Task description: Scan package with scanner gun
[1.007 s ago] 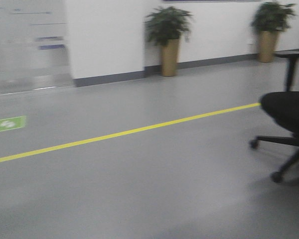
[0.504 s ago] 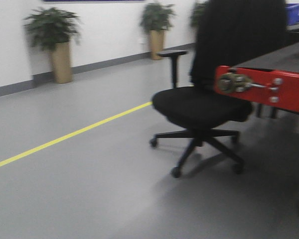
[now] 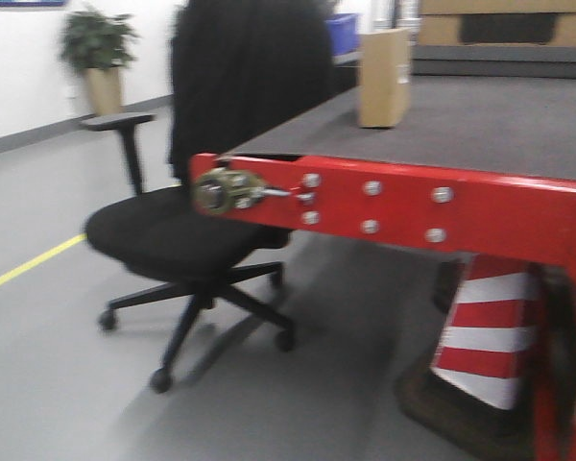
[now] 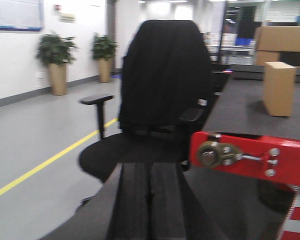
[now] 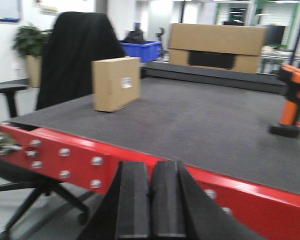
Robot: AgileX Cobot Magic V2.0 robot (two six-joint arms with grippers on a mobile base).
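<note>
The package [image 5: 116,83], a plain tan cardboard box with a small white label, stands on edge on the dark table top at the near left; it also shows in the front view [image 3: 383,77] and the left wrist view [image 4: 279,88]. The scanner gun [image 5: 293,102], orange handle and black foot, stands upright at the table's right side. My left gripper [image 4: 150,170] is shut and empty, off the table's corner near the chair. My right gripper [image 5: 150,167] is shut and empty, in front of the table's red edge.
The table has a red bolted frame [image 3: 403,206] with a brass latch [image 3: 221,189]. A black office chair [image 3: 206,192] stands at its left corner. A red-white cone [image 3: 480,336] sits under the table. A bigger cardboard box with a dark panel [image 5: 217,47] and a blue bin [image 5: 141,50] stand behind.
The front view has swung right: from open floor with the yellow line, past the chair, to the red-framed table with the package on it.
</note>
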